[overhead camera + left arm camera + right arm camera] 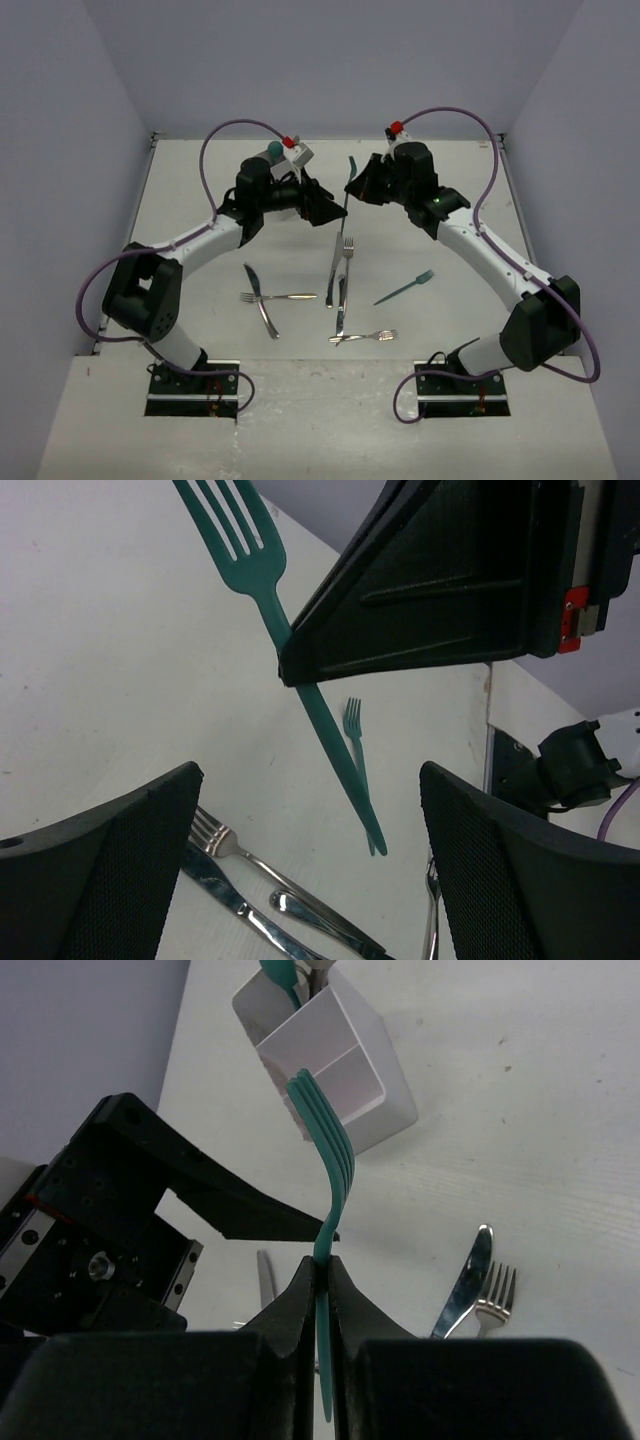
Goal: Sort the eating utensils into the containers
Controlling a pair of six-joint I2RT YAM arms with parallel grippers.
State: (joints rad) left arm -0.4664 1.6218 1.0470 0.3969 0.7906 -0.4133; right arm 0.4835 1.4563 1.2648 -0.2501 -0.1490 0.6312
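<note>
My right gripper (360, 186) (322, 1278) is shut on the handle of a teal plastic fork (333, 1155), held upright above the table with its tines up; the fork also shows in the top view (351, 172) and the left wrist view (258, 565). My left gripper (324, 208) (310, 865) is open and empty, facing the right gripper close by. The white organiser (345, 1080) stands beyond the fork, with a teal utensil (282, 980) in its far compartment. It is mostly hidden behind the left arm in the top view. Several silver utensils lie on the table.
A silver fork (348, 248) and knife (334, 268) lie mid-table below the grippers. A crossed knife (262, 302) and another silver utensil (278, 296) lie at the left. A silver fork (366, 337) lies near the front, and a second teal fork (405, 288) at the right.
</note>
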